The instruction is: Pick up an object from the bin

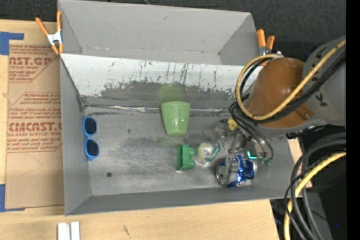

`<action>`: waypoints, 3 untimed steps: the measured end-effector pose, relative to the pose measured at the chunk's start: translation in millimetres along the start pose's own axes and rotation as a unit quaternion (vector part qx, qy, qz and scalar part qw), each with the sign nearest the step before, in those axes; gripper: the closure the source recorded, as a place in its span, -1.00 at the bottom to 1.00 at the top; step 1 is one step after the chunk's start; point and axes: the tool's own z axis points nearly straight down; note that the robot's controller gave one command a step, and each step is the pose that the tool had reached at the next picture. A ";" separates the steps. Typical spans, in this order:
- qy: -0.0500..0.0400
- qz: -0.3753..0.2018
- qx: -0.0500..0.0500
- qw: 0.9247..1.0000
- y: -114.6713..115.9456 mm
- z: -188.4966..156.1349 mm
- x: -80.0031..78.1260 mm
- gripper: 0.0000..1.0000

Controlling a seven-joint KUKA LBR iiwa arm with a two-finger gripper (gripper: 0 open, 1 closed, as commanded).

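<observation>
the gripper (236,146) hangs low in the near right corner of the bin (140,25), just above a crumpled blue and silver thing (239,171), probably as the closest target. whether it is wide or narrow i cannot tell. a pale green cup (175,117) and blue sunglasses (90,137) lie well apart to the left.

Pale green cup (175,117), blue sunglasses (90,138), darker green piece (184,157), blue and silver can (239,170), grey bin (140,19)

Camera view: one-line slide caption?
Gripper at right end of the bin, by a blue crumpled item; green cup mid-bin, blue sunglasses left.
</observation>
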 end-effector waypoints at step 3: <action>-0.008 0.124 -0.001 0.992 -44.2 -53.9 -22.4 1.00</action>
